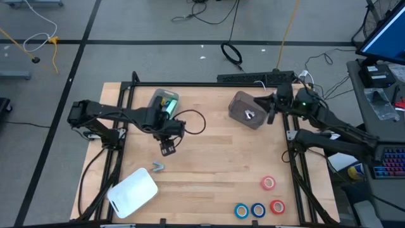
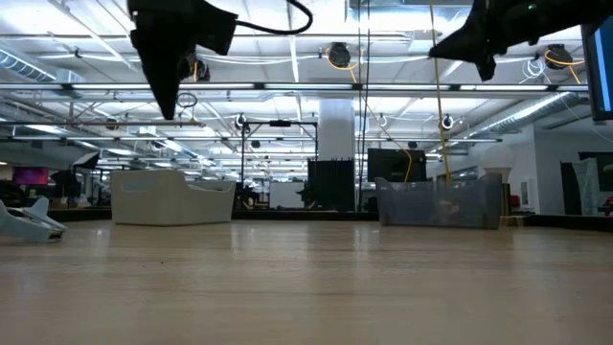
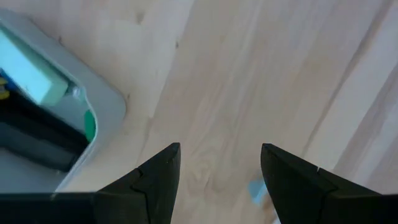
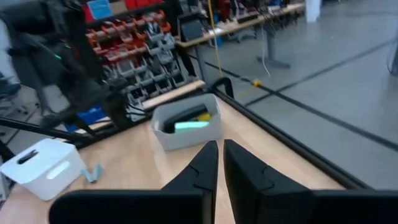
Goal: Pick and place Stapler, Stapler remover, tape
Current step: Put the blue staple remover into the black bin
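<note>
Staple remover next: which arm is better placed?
Left, probably. The left gripper hangs open just above the staple remover, which shows by its fingers in the left wrist view. The right gripper is shut, far off by the grey bin.

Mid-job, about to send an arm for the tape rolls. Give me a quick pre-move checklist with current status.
1. Tape rolls all four in sight, lying apart on the wood near the right front corner: ok.
2. Left gripper open and empty above bare table: ok.
3. Right gripper open for a pick: not ok, fingers shut, empty.
4. Right gripper beside the grey bin, off the rolls: ok.
5. White bin upright: ok.
6. Stapler remover loose on table: ok.
</note>
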`<action>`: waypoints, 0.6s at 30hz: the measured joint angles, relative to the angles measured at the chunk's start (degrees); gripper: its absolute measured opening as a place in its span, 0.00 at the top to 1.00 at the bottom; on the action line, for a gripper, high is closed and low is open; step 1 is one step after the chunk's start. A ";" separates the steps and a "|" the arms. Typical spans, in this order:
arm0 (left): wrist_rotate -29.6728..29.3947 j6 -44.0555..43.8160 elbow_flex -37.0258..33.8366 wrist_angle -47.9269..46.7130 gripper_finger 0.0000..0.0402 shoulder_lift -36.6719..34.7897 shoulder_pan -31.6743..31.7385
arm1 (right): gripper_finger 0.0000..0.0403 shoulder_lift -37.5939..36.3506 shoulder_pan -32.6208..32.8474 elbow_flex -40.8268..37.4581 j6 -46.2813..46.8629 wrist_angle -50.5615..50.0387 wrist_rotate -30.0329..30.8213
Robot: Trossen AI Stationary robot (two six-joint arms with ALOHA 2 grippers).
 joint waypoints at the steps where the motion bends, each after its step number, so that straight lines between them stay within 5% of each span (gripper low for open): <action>1: 0.01 0.02 -0.11 -0.76 0.44 0.00 -0.23 | 0.96 -0.62 0.39 0.00 -0.15 -0.02 0.00; 18: 4.94 -5.10 -13.85 3.28 0.44 0.04 -1.17 | 0.97 -13.09 3.04 -9.39 1.51 0.22 0.15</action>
